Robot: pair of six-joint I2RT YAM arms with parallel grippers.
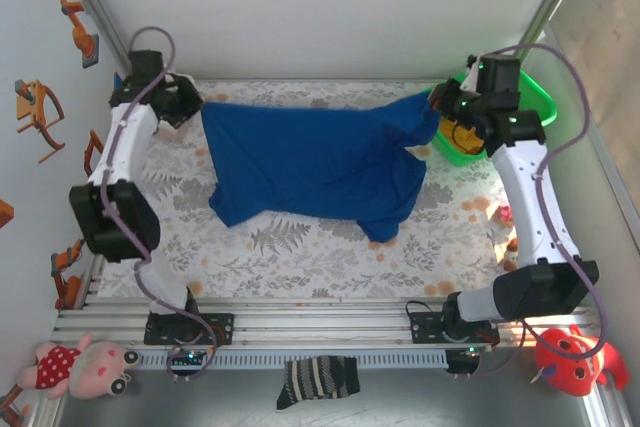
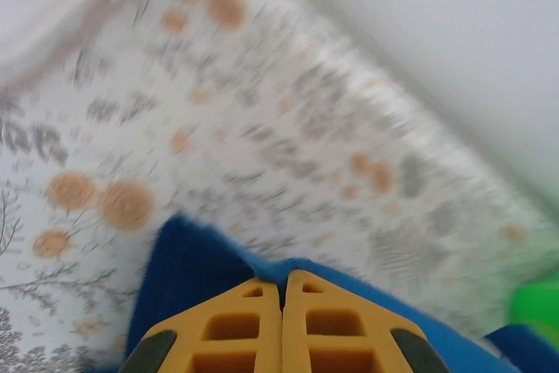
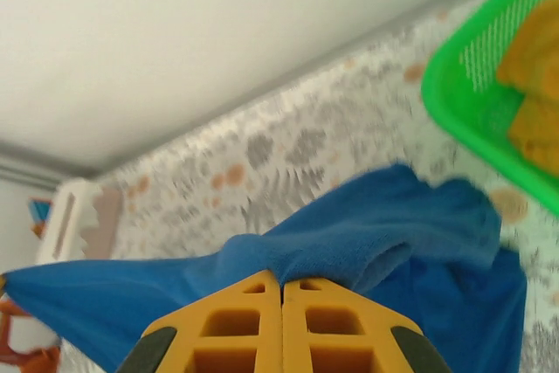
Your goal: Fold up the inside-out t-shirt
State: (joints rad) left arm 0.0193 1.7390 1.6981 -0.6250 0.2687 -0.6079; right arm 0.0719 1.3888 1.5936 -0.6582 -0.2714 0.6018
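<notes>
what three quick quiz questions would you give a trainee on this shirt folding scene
1. True or false: the left claw and the right claw are both shut on the blue t-shirt.
2. The yellow-orange garment lies in: A) the green basket B) the right claw C) the left claw.
3. Which claw is nearer the basket?
Key: 1 true; 2 A; 3 the right claw.
</notes>
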